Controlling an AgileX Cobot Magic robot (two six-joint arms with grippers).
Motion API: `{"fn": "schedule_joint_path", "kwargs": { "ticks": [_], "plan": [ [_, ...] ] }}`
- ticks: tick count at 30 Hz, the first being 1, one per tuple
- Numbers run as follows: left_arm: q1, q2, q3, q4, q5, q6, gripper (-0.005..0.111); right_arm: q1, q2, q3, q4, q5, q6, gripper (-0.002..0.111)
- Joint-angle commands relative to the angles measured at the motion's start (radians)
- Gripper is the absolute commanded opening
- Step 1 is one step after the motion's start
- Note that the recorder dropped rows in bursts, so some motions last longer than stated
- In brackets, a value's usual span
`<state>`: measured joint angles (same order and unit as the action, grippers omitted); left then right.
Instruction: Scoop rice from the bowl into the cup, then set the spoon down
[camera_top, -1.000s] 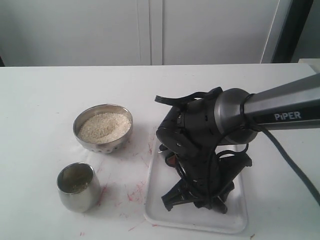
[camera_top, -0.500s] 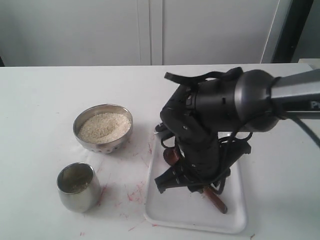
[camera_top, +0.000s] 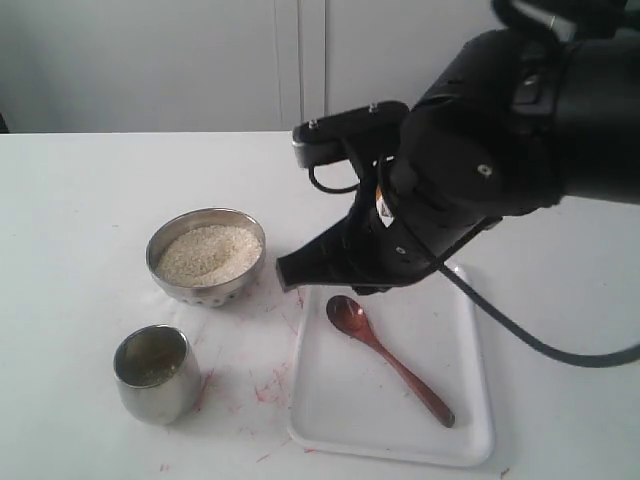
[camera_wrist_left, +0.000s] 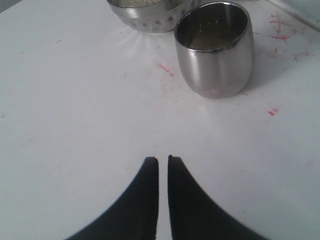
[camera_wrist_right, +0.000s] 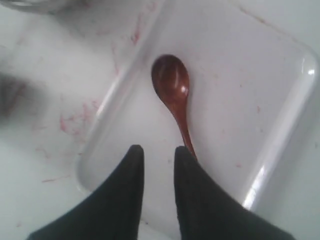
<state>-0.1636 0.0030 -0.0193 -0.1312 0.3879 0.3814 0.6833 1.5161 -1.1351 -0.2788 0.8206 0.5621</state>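
The main risk, as I judge it, is the bulky right arm dipping as it leaves. It is already well above the tray (camera_top: 340, 410) and near the bowl (camera_top: 205, 290) of rice (camera_top: 208, 252), but a careless sweep down could clip the tray rim, jolt the spoon (camera_wrist_right: 172, 87) lying flat inside, or spill grains. The cup (camera_top: 155, 375) stands farther off on the table (camera_top: 80, 200). The right claw (camera_wrist_right: 155, 150) hangs above the spoon's handle, tips somewhat apart, gripping nothing; the left claw (camera_wrist_left: 163, 160) is all but together, empty
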Motion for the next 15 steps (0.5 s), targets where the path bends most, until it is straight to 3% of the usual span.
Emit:
{"fn": "schedule_joint_path", "kwargs": {
  "ticks": [1,8,15],
  "plan": [
    [-0.005,-0.003,0.007,-0.009,0.025,0.000,0.014,0.044,-0.095,-0.003,0.007,-0.114,-0.016,0.018],
    [-0.005,-0.003,0.007,-0.009,0.025,0.000,0.014,0.099,-0.223,0.046,0.005,-0.295,-0.016,0.010],
    [-0.005,-0.003,0.007,-0.009,0.025,0.000,0.014,0.125,-0.343,0.092,-0.012,-0.330,-0.016,0.000]
  ]
}}
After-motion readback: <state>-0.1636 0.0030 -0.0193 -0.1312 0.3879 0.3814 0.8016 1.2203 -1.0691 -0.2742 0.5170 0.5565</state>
